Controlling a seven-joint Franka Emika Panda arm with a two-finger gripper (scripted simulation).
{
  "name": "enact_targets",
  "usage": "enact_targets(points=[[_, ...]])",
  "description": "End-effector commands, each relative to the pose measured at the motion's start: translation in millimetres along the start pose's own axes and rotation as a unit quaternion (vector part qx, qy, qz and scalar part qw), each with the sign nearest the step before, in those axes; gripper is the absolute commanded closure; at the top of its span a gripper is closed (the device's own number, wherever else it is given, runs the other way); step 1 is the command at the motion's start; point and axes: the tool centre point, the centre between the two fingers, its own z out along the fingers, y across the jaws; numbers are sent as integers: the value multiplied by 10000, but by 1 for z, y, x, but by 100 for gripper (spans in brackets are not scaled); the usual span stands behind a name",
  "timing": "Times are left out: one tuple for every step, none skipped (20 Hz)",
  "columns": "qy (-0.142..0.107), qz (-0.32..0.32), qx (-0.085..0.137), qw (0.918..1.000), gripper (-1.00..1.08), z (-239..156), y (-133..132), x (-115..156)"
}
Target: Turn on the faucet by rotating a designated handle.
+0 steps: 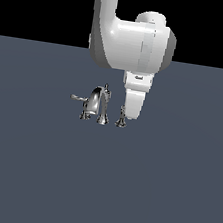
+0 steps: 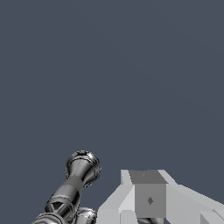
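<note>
No lettering or brand mark can be read on anything here. The handle (image 1: 121, 119), a thin chrome lever on a short flared post, stands on the grey counter (image 1: 162, 192) with a clear gap from the rest of the faucet (image 1: 95, 104), which sits toward the exterior view's left: an arched spout with a top knob and a twin lever sticking out farther left. My gripper (image 1: 131, 115) hangs just beside the handle on the exterior view's right, its tip low and close to the post; whether it touches I cannot tell. The wrist view shows the fingers close together, but I cannot tell whether they hold anything.
</note>
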Motion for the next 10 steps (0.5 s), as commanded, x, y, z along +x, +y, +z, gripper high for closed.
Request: enact_targets(points=[[-21,-82,2,10000,108,0,-3,-20],[-25,-99,0,9999,108,0,-4,-27],[-29,-116,-1,9999,108,0,-6,-33],[-33,-132,-3,9999,108,-1,-7,-40],[-37,-149,-4,9999,108,-1,-8,-47],[-41,-165,-5,9999,108,-1,-9,-53],[-45,-181,-7,9998,108,-1,-10,-60],[-49,-198,-8,9998,108,-1,-12,-66],[-53,-214,-10,9998,108,-1,-13,-73],[-53,-214,-10,9998,108,-1,-13,-73]])
